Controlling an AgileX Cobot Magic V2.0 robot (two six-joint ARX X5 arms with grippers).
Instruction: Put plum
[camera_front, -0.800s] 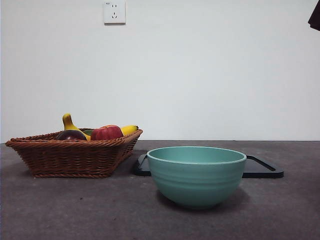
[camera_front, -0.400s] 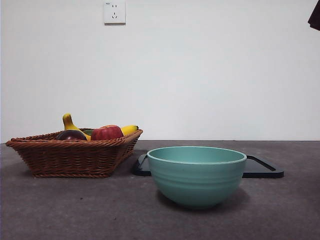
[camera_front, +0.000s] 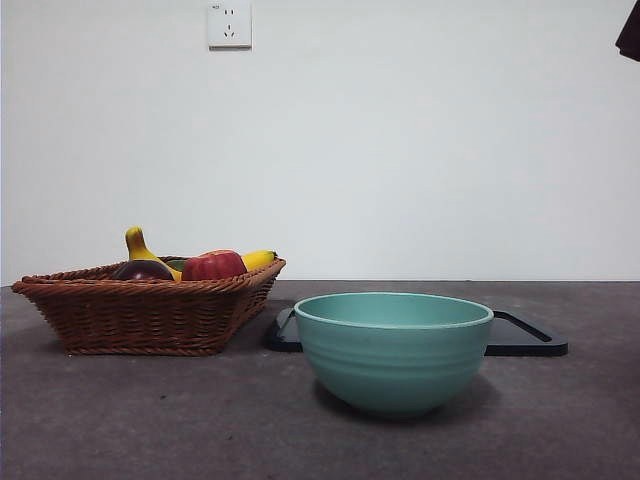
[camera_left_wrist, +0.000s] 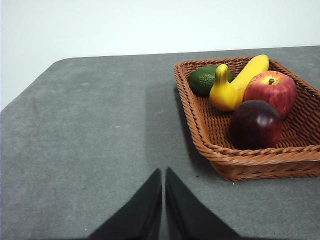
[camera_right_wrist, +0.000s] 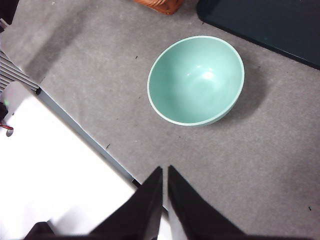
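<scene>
Your plum (camera_left_wrist: 255, 124) sits in the brown basket (camera_left_wrist: 210, 145), at the corner nearest your left pincer (camera_left_wrist: 163, 176). It touches the red apple (camera_left_wrist: 270, 91) just behind it. The yellow banana (camera_left_wrist: 235, 84) and a green fruit (camera_left_wrist: 204, 80) lie farther back. Your left pincer is pressed closed with nothing in it, over bare grey worktop (camera_left_wrist: 90, 130), near the basket but apart from it. Your right pincer (camera_right_wrist: 164, 174) is closed and holds nothing too, high over the worktop's edge, with the green bowl (camera_right_wrist: 196, 80) ahead of it.

Count: one wicker basket (camera_left_wrist: 200, 127), one plum (camera_left_wrist: 255, 124), one apple (camera_left_wrist: 270, 89), one banana (camera_left_wrist: 236, 85), one avocado (camera_left_wrist: 203, 80), one teal bowl (camera_front: 393, 350), one black tray (camera_front: 525, 340).
</scene>
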